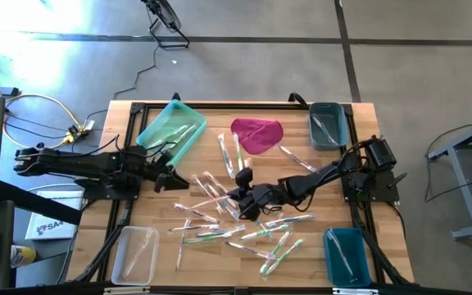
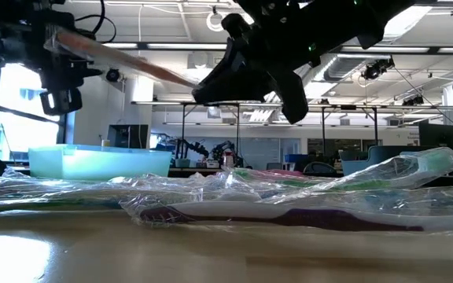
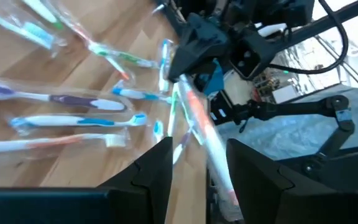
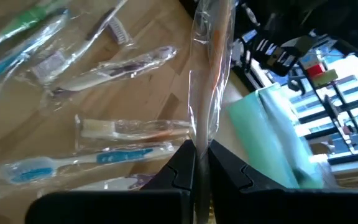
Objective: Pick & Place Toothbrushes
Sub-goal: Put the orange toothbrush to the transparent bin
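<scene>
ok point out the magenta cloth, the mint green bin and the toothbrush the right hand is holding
magenta cloth (image 1: 256,134), high view, middle of the cloth
mint green bin (image 1: 171,128), high view, its floor
held toothbrush (image 4: 209,74), right wrist view, wrapped handle above the right hand (image 4: 199,163)

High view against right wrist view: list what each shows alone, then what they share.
Only the high view shows the magenta cloth, the grey bin, the clear tray, the blue bin and the left gripper with open fingers.

Both views show the right gripper shut on a clear-wrapped orange-handled toothbrush, raised off the wooden table.

Both show the scattered wrapped toothbrushes on the table and the pale green tray.
</scene>
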Robot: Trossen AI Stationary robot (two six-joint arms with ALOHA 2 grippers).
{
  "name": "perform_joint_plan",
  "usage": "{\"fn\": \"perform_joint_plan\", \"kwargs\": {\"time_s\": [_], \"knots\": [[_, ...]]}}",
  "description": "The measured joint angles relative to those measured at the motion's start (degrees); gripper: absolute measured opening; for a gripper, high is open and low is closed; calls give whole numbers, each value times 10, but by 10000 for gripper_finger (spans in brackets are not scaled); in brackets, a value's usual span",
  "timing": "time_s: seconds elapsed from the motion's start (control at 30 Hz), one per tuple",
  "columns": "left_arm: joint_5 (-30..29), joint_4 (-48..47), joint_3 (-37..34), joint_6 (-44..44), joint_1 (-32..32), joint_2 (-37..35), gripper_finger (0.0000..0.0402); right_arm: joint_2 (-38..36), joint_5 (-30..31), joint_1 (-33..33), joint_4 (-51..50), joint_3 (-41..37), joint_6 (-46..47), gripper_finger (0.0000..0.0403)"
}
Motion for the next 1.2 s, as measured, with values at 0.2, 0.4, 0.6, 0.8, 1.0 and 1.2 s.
{"fn": "perform_joint_plan", "kwargs": {"time_s": [0.2,0.4,0.6,0.8,1.0,1.2], "knots": [[15,37,6,-25,0,79,148,0,0,-1,-46,0,12,15],[33,38,43,-29,0,161,148,0,-1,-7,-58,0,27,15],[39,39,89,-17,0,236,148,0,-1,-10,-60,0,26,15],[70,37,111,-18,0,293,148,0,-1,-11,-67,0,26,15],[72,33,119,-18,0,336,148,0,-1,-11,-70,0,26,15],[76,42,119,-18,0,352,148,0,-1,-14,-71,0,26,15]]}}
